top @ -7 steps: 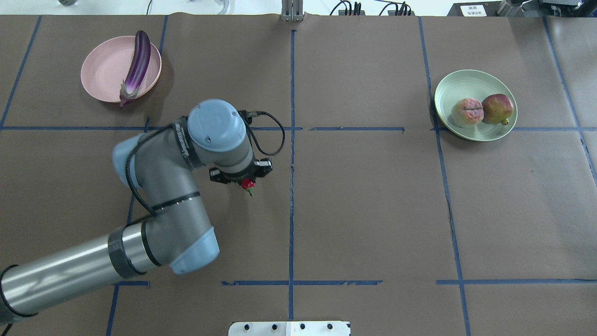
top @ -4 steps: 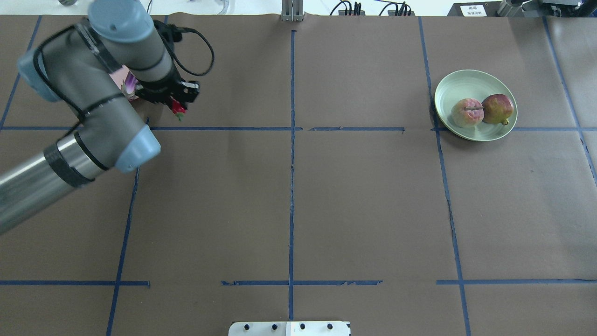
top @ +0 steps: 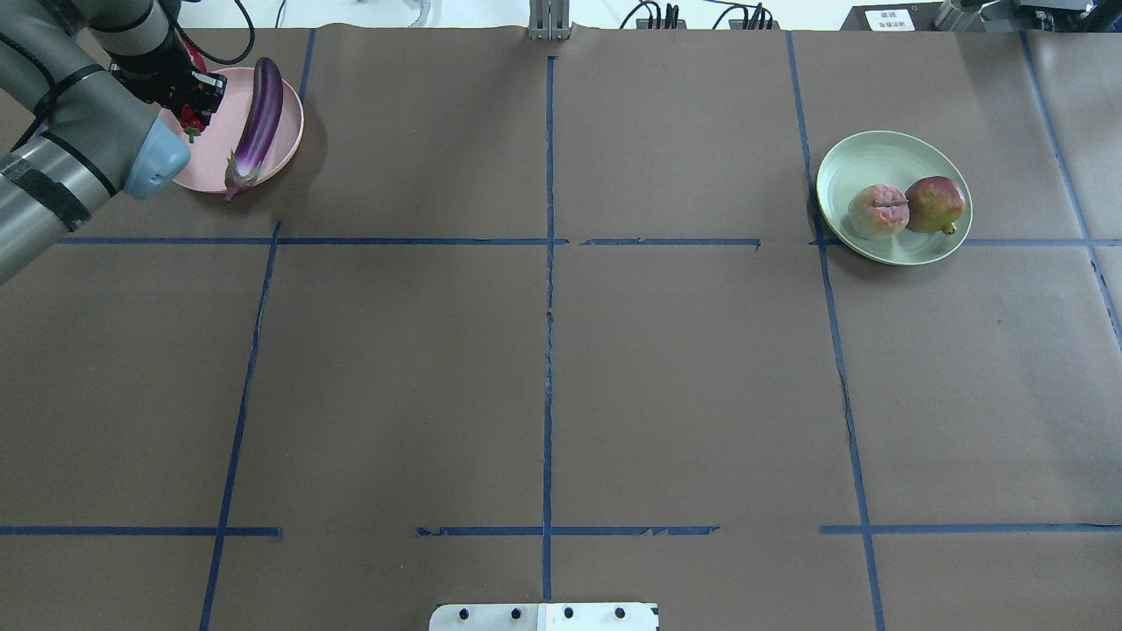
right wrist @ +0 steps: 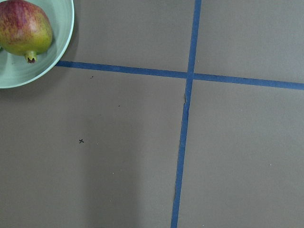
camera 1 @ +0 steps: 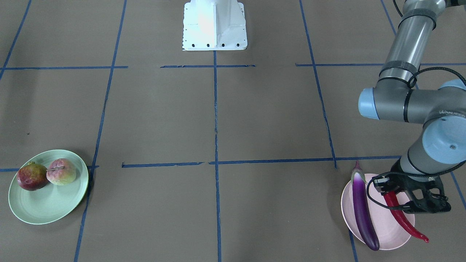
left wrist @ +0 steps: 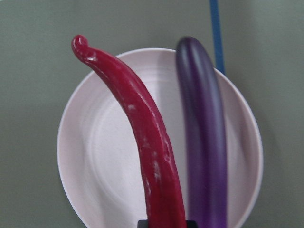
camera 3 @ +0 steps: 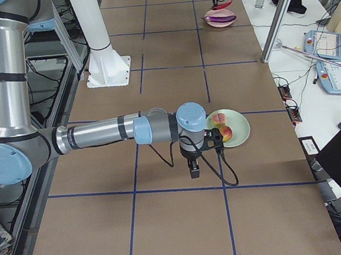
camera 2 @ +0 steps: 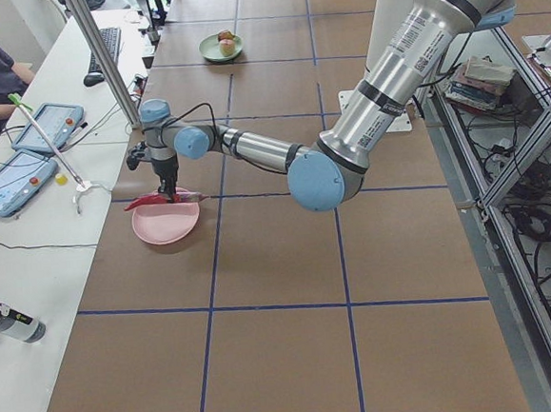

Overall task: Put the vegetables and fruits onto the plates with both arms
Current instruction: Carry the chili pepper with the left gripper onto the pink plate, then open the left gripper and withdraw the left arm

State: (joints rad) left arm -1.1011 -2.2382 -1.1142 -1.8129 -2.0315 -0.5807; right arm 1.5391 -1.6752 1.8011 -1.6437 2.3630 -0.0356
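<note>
**A:** What does the front-facing view show?

**B:** The left gripper (camera 1: 399, 203) is clamped on the thick end of the red chili pepper (camera 1: 407, 222), over the pink plate (camera 1: 386, 238). The pepper's tip reaches past the rim. I can't tell whether it touches the plate. The purple eggplant (camera 1: 362, 213) lies along the plate's other side, both ends overhanging. Far off, the green plate (camera 1: 47, 209) holds the pomegranate (camera 1: 31, 177) and the peach (camera 1: 61, 171), which touch. The white base block (camera 1: 214, 25) is at the top.

**A:** And from overhead?

**B:** The left gripper (top: 186, 101) is over the pink plate (top: 282, 145), with only a bit of red showing under it. The eggplant (top: 259, 116) is just beside it. The two fruits sit on the green plate (top: 877, 149), well apart on the other side.

**A:** What about the left side view?

**B:** The chili pepper (camera 2: 151, 201) hangs level in the jaws, just above the pink plate (camera 2: 166, 230).

**A:** And the right side?

**B:** The right gripper (camera 3: 193, 169) points down at the table beside the green plate (camera 3: 241, 136). I can't tell from here whether its jaws are apart or together.

**A:** What do the wrist cameras show?

**B:** The left one looks down along the chili pepper (left wrist: 142, 137), with the eggplant (left wrist: 205, 137) parallel to it on the pink plate (left wrist: 92, 156). The right one shows the pomegranate (right wrist: 24, 27) on the green plate's edge (right wrist: 64, 47) and crossed blue tape (right wrist: 189, 75). Only the left gripper's fingertips are in view, at the bottom edge.
</note>
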